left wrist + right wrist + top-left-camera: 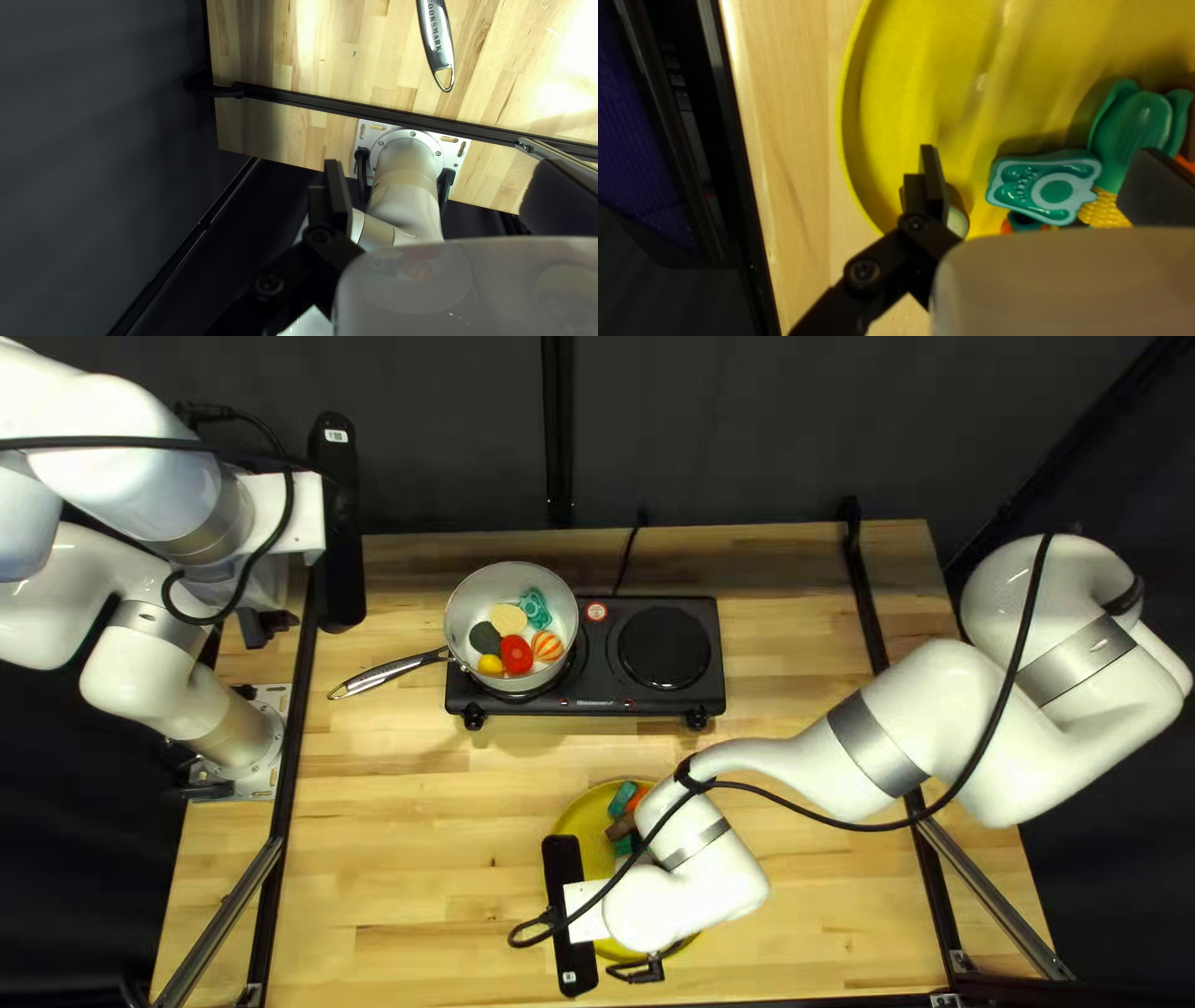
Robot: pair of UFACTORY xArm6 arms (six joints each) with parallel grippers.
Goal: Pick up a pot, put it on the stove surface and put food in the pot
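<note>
Wide apart, the fingers of my right gripper (639,971) have nothing clamped between them; my left gripper (262,629) is spread wide too, with no load in it.

The pot (457,601) sits upright on the stove (647,707), over the burner nearer my left arm, its handle (388,672) reaching out toward that arm's base. Inside I can make out a pale yellow disc (508,619), a teal piece (535,609), a dark green piece (486,639), a red piece (517,656), a small yellow piece (491,665) and an orange-striped piece (545,646). Just beside the pot is the stove's other burner (664,647).

On the near side of the stove, the yellow plate (575,815) lies on the wooden table (411,859), partly hidden under my right arm (809,765). My right wrist view puts that gripper (1044,186) over the plate, with a teal toy (1055,190) and a corn cob in a green husk (1136,127) touching each other ahead of it. A round-ended piece (957,221) shows behind one finger; I can't tell if they touch.

My left arm (137,467) is raised, its gripper well apart from the pot.
</note>
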